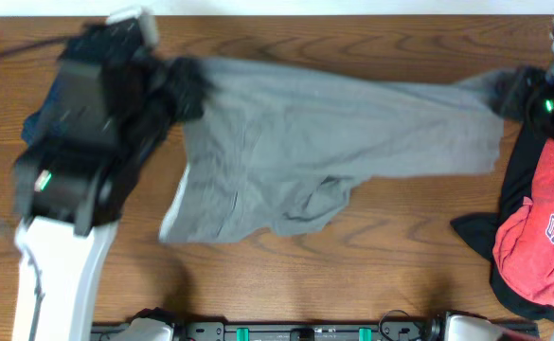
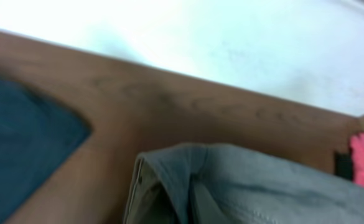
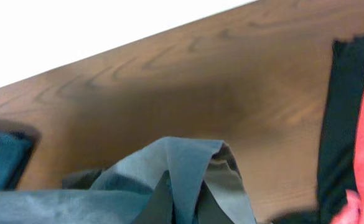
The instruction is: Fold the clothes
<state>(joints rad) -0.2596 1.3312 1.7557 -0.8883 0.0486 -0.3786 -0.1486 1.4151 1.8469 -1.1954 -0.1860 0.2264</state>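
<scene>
Garment: grey-khaki woven shorts (image 1: 352, 133), stretched lengthwise between the two grippers, with the far edge drawn taut from one to the other.
Left gripper (image 1: 184, 83): clenched on the bunched end of the shorts. Its wrist view shows the cloth rising towards the camera, and the fingertips show at the bottom edge of the frame.
Right gripper (image 1: 525, 93): clamped on the opposite end, where the cloth is pulled into a peak. Here too the fingers show at the bottom of its own view.
Lie of the cloth: the part nearest the line between the grippers is fairly smooth. The part hanging away from that line, towards the arm bases, is rumpled, with a puckered hollow and one pale flap turned over below the left gripper.
Support: brown wood-grain table (image 1: 371, 246), above which most of the shorts hang in the air.
Done so far, as judged: the garment is gripped at both ends and drawn out long. No clean fold shows.
Left to do, as judged: flatten the rumpled side, then make every fold. The task looks to be at an early stage.
Bystanders: a dark navy folded garment (image 1: 32, 123) lies outboard of the left gripper, under its arm. A red shirt with white lettering (image 1: 542, 227) lies just beyond the right gripper, apart from the shorts.
</scene>
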